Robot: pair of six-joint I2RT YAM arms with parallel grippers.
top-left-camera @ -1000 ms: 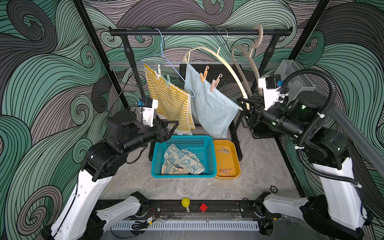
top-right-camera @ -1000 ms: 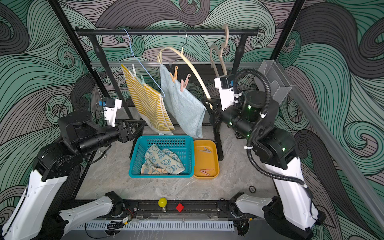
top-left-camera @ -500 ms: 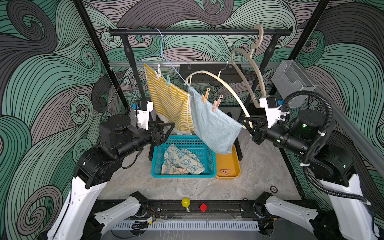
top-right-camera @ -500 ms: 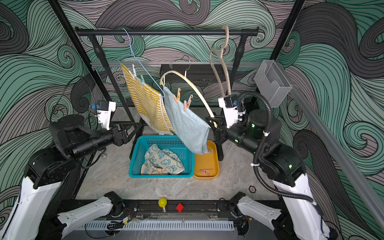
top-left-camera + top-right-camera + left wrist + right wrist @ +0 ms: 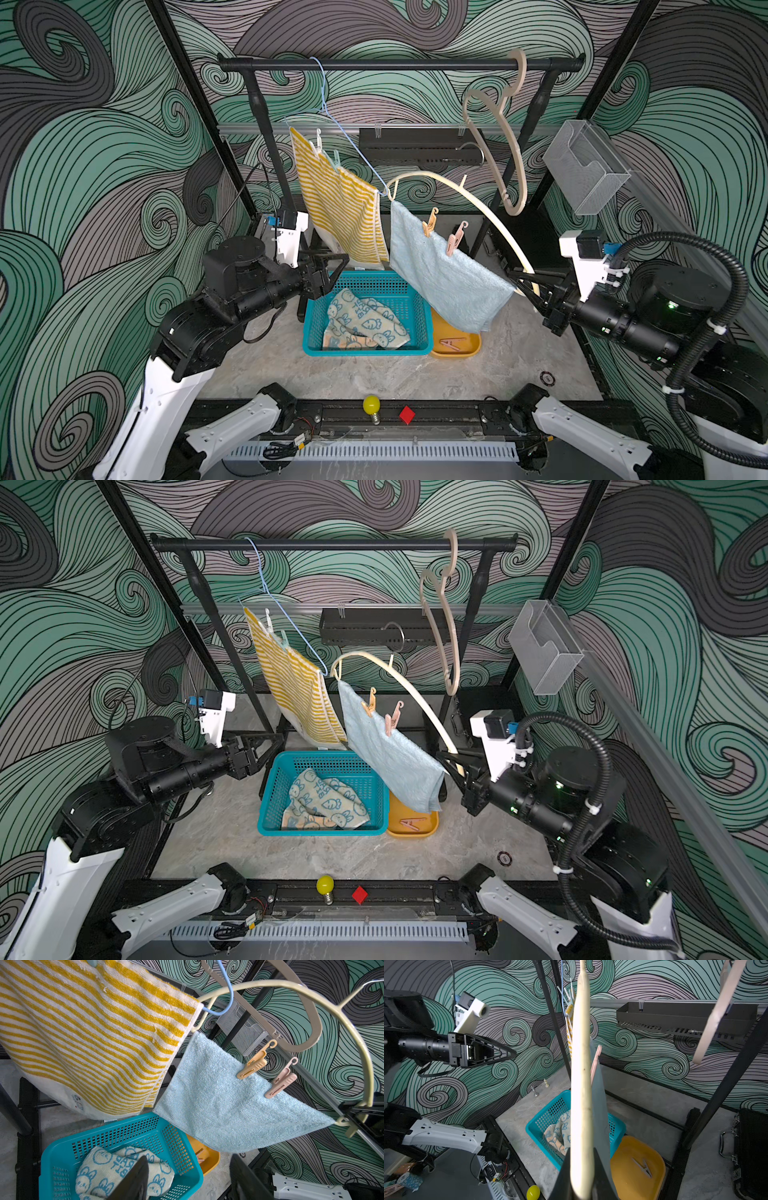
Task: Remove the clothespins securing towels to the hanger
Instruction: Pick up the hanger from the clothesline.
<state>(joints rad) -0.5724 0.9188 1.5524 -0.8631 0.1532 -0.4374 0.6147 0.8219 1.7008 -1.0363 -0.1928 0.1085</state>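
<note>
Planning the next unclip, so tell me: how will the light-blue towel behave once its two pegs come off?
The light-blue towel is probably floppy: it sags in a loose drape from the cream hanger. Likely light, since only the orange clothespin and pink clothespin pin it. Unpinned, it may slide down the tilted hanger, which the right gripper holds.

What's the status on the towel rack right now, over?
Right gripper shut on cream hanger. Left gripper open, empty. Orange clothespin and pink clothespin clip blue towel to it. Striped towel hangs close by left gripper.
</note>
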